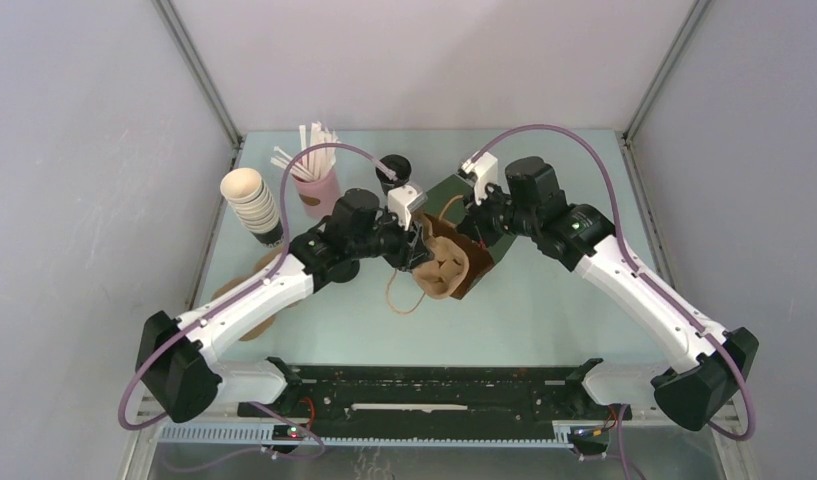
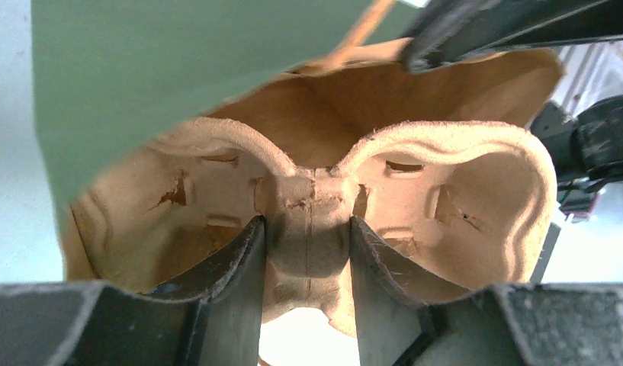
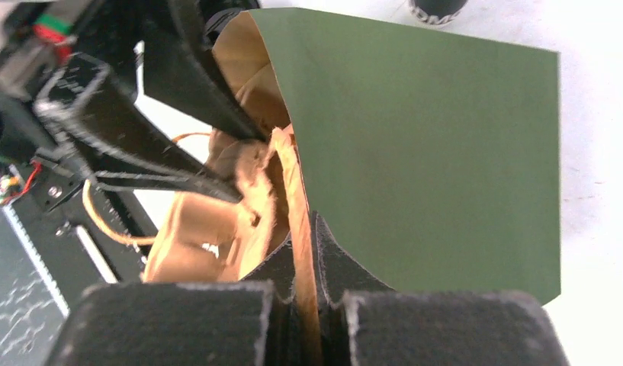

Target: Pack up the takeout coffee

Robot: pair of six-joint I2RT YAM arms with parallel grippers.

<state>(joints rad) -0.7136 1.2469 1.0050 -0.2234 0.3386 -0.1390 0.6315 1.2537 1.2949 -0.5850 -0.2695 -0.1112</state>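
Takeout coffee [image 1: 394, 168] stands upright at the back of the surface [image 1: 544, 310], lid up and long axis vertical, apart from both arms. White lettering on its side shows at the edge of the right wrist view, too cropped to read. Just in front of it, the green paper bag [image 3: 422, 152] is mouth up, with the right end effector [image 3: 304, 252] pinched shut on its rim. The left end effector [image 2: 306, 252] grips the centre ridge of a pulp cup carrier [image 2: 445, 198] at the bag's mouth.
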